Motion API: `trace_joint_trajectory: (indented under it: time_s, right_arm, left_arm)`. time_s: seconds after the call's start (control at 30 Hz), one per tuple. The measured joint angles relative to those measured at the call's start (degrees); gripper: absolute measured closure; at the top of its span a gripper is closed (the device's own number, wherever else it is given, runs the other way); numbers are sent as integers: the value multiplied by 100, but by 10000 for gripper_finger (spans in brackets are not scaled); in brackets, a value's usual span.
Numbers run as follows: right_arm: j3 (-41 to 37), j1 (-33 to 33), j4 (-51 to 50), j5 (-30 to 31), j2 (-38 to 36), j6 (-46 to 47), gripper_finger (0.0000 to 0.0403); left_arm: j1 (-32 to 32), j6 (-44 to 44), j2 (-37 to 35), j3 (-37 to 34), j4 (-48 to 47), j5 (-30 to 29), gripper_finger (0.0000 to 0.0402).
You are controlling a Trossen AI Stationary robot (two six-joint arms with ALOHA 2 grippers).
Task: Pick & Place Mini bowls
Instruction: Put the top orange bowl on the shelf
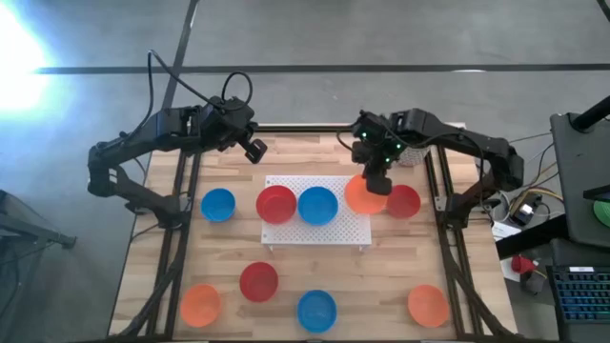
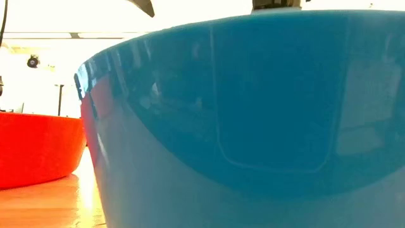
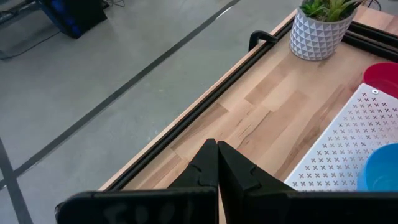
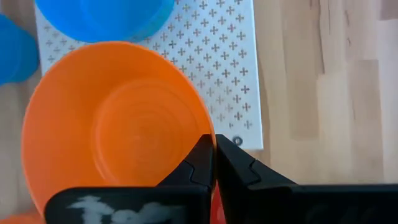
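Right gripper (image 4: 214, 149): fingers pressed together, pinching the rim of a small round orange plastic bowl (image 1: 363, 195) at the right edge of the white perforated square board (image 1: 334, 229).

Left gripper (image 3: 217, 163): closed on nothing, above the table's far left edge.

On the board: one red plastic bowl (image 1: 276, 203) and one blue plastic bowl (image 1: 317, 205), side by side.

On the wooden table (image 1: 381, 276): another red bowl (image 1: 404, 201) just beside the held one; five further bowls in blue, red and orange.
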Motion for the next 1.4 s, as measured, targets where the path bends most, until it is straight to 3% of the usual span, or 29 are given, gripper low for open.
trace_joint_trajectory:
  time_s: [0.33, 1.07, 1.4]
  right_arm:
    - [-665, 49, 524, -80, 135, 98, 394]
    - [-734, 199, 761, -211, 171, 117, 393]
    - [-736, 315, 1118, -195, 171, 37, 330]
  left_arm:
    - [0, -4, 0, 0, 0, 30, 402]
    - [0, -33, 0, 0, 2, 96, 402]
    - [0, -35, 0, 0, 2, 101, 402]
